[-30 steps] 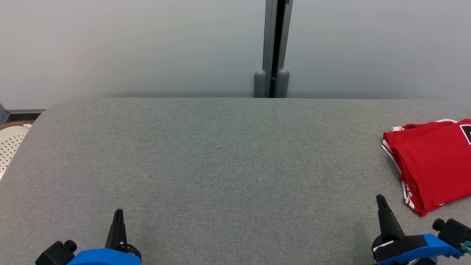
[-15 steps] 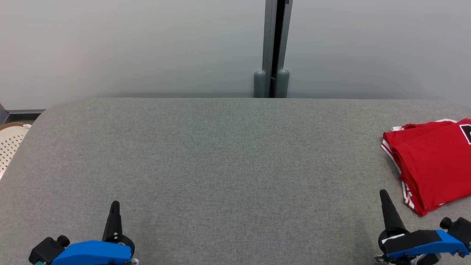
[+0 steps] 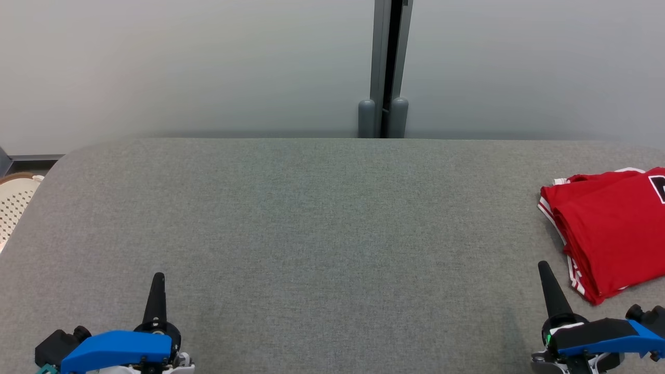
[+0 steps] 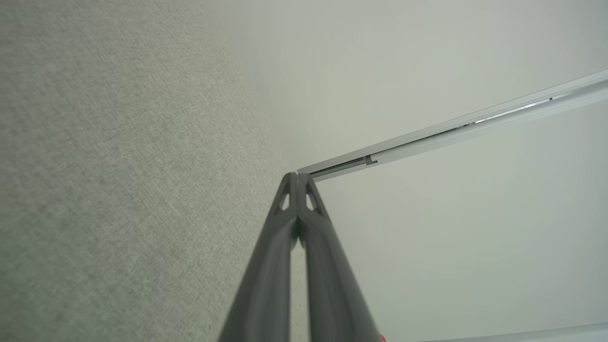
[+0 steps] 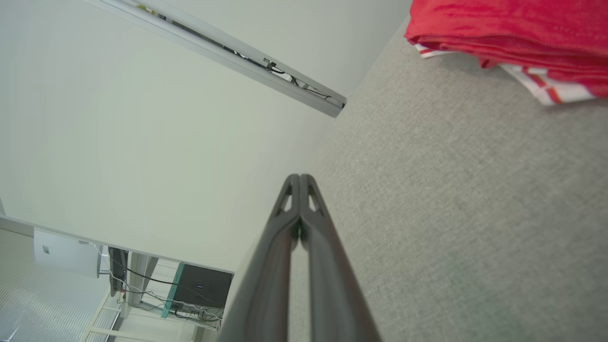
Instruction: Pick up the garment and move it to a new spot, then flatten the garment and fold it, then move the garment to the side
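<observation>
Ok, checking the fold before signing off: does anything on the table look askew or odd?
Nothing much. The folded red garment lies slightly askew near the right side of the table, with white striped trim poking out along its edge.

The desk (image 3: 311,218) is covered in grey woven cloth, matt, with a fine, slightly rough weave. The garment (image 3: 613,228) is red cloth, smooth, soft-looking and matt, with white striped trim. The left gripper (image 3: 158,278) and right gripper (image 3: 543,266) have dark, matt, smooth fingers (image 5: 323,266) that look like plastic; their blue shells (image 3: 117,347) show a slight sheen. The wall (image 3: 182,67) is smooth and matt. The post (image 3: 378,52) is grey, satin and metal-looking. The basket (image 3: 15,202) looks like perforated cream plastic.
</observation>
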Robot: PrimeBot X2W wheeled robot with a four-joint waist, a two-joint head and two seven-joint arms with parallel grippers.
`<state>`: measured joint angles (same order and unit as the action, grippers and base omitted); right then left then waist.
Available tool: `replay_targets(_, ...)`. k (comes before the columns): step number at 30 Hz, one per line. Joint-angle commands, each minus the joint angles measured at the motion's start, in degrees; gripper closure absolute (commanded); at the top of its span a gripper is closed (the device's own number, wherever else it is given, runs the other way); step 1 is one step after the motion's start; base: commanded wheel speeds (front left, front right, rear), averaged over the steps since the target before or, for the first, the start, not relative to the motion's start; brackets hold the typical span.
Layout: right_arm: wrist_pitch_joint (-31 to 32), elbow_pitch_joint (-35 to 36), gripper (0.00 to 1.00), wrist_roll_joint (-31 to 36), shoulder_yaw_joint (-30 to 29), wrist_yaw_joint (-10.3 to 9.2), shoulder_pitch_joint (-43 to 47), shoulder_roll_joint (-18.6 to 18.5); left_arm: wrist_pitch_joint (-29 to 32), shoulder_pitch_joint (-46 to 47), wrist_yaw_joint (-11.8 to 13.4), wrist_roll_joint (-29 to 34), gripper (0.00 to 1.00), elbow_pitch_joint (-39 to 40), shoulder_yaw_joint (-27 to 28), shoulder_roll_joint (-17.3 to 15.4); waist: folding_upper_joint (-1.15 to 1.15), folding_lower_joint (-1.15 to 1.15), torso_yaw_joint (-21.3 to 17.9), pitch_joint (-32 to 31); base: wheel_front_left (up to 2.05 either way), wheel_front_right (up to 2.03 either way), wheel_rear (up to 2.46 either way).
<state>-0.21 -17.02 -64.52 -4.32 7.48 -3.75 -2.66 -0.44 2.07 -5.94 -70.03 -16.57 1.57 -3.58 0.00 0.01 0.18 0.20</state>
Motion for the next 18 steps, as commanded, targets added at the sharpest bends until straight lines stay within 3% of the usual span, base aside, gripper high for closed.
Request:
replay_targets(1,0.42,0.9,1.0,-1.73,-0.31,0.02,-1.34,-0.26,0.5,1.35,-0.26,-1.31,1.0,0.73,0.69,-0.14,0.0,-0.01,0.0,0.0,0.0,0.0,0.0)
replay_targets(18,2.71,1.71,1.0,-11.05,-1.01,0.02,-1.91,-0.29,2.89,2.47,-0.81,-8.79,1.0,1.42,2.32,0.17,0.0,-0.01,-0.06,-0.01,0.0,0.0,0.0)
